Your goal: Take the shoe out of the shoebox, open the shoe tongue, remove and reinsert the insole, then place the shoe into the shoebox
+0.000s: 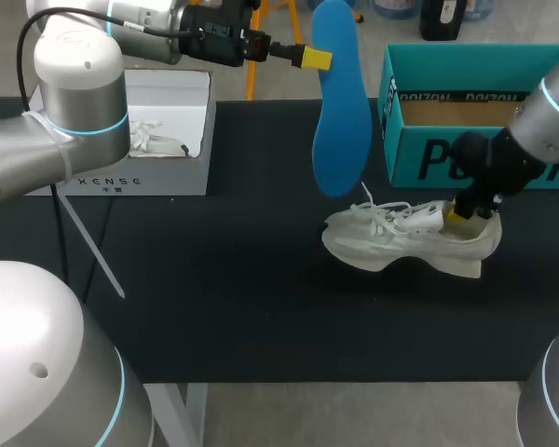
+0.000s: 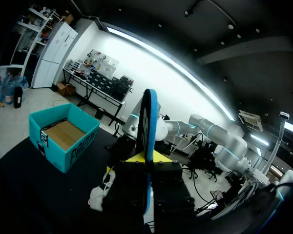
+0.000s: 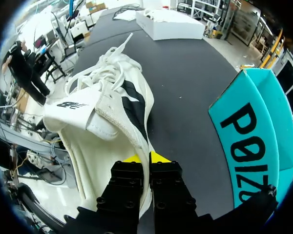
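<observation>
Two arms work over the black table in the head view. The left gripper comes in high from the left and pinches the blue insole by its edge near the upper end. The insole hangs upright in the air, clear of the table. Below and just to its right the white shoe is held up off the table, toe toward the left arm's side and laces loose. The right gripper comes down onto the heel opening. Just behind the shoe sits the open teal shoebox, its brown floor showing. Well apart, at the left rear, is a white box with white laces inside.

From the left wrist, the insole shows edge-on, a thin blue line rising between the yellow tips. The left gripper is closed narrow on it from both sides. Beyond and to one side lies the shoebox. A bit of the shoe peeks out under the gripper.

From the right wrist, the right gripper has its fingers nearly together, clamped on the shoe's heel rim — one inside the collar, one outside. The shoe stretches ahead of it with the tongue flopped out to the side. The shoebox is beside the gripper, and the white box is far ahead.
</observation>
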You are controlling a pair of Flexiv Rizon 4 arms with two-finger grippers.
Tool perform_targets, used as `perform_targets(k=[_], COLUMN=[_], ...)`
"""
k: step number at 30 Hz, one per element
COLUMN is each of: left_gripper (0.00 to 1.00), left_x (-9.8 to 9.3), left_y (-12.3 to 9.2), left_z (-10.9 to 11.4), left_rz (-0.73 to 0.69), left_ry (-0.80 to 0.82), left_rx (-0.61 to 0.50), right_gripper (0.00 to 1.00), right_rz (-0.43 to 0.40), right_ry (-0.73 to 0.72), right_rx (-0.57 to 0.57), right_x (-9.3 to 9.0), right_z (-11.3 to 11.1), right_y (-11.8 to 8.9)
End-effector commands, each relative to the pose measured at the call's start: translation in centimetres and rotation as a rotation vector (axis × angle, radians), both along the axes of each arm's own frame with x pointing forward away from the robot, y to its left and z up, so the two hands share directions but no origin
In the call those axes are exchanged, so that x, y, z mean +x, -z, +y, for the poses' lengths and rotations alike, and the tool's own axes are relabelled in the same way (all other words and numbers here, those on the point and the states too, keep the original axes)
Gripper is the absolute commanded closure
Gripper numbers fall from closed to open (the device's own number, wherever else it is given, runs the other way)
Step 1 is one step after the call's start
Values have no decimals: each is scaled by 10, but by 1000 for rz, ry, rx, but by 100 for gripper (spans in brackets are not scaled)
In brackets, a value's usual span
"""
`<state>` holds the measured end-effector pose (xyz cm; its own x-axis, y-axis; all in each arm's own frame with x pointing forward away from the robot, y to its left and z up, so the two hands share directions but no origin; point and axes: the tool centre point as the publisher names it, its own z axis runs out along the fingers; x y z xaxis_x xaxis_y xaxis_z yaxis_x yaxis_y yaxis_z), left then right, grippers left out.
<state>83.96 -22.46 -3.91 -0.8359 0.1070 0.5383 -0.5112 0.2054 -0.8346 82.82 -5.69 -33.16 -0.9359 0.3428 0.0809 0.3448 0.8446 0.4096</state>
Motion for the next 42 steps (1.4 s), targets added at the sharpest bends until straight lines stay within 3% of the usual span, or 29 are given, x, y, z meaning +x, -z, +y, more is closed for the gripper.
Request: perform_targets(k=[1, 14, 21, 28, 32, 42], left_gripper=[100, 100, 100, 100, 100, 100], left_x=[0, 0, 0, 0, 0, 0], left_y=[0, 0, 0, 0, 0, 0], left_z=[0, 0, 0, 0, 0, 0], left_rz=[0, 0, 0, 0, 0, 0], left_ry=[0, 0, 0, 0, 0, 0], left_rx=[0, 0, 0, 0, 0, 0], right_gripper=[100, 100, 100, 100, 100, 100], right_rz=[90, 90, 0, -48, -37, 114], right_ry=[574, 574, 672, 711, 741, 838], right_rx=[425, 425, 365, 328, 298, 236], right_x=[-14, -14, -43, -56, -57, -53], right_z=[1, 1, 17, 26, 24, 13], right_y=[-4, -4, -8, -7, 0, 25])
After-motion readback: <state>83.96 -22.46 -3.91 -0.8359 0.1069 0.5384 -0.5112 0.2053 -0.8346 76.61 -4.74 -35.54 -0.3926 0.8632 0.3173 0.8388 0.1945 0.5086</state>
